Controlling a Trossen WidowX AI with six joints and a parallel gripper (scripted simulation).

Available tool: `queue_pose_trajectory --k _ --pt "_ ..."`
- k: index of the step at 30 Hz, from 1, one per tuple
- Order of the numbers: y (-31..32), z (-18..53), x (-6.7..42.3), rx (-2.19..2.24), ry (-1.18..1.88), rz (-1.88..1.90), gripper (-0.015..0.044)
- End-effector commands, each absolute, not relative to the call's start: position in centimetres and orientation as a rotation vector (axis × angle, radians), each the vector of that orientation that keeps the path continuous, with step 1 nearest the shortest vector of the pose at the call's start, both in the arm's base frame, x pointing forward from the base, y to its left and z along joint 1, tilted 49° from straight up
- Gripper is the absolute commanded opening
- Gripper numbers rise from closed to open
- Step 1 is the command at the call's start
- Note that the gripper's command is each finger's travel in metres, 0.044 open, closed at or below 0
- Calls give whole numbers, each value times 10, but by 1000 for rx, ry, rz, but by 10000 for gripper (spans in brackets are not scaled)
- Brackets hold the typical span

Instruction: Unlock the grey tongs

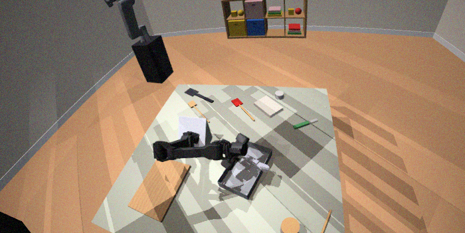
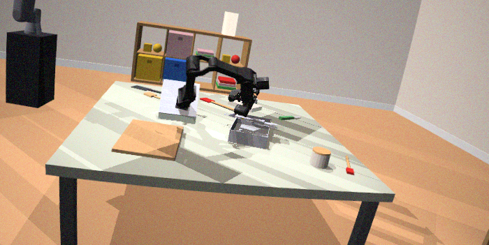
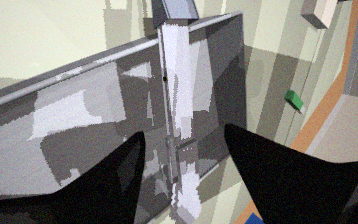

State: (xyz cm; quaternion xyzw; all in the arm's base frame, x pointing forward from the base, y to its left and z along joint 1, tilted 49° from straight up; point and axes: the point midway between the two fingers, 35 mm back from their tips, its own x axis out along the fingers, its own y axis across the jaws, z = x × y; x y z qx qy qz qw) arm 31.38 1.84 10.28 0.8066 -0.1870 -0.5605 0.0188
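The grey tongs (image 3: 176,85) (image 2: 259,120) lie shut across the grey roasting tin (image 1: 232,186) (image 2: 248,139) (image 3: 55,81), near the middle of the table. My gripper (image 3: 185,133) (image 1: 229,163) (image 2: 242,111) is open and points down just above the tin. Its two black fingers stand on either side of the tongs' strip and do not touch it. The wooden board (image 1: 156,190) (image 2: 147,137) lies flat to the left of the tin, with nothing on it.
The arm's white base block (image 1: 192,127) (image 2: 178,100) stands behind the board. A red spatula (image 1: 242,107), a white slab (image 1: 268,105) and a green marker (image 1: 303,124) lie further back. A lidded canister (image 2: 320,157) stands at the front right.
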Motion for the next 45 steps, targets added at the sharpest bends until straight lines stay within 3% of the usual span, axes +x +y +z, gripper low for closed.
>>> queue_pose_trajectory --k 1,45 --pt "17 96 315 2496 -582 -1749 260" --pt "-6 32 335 2497 -583 -1747 260"
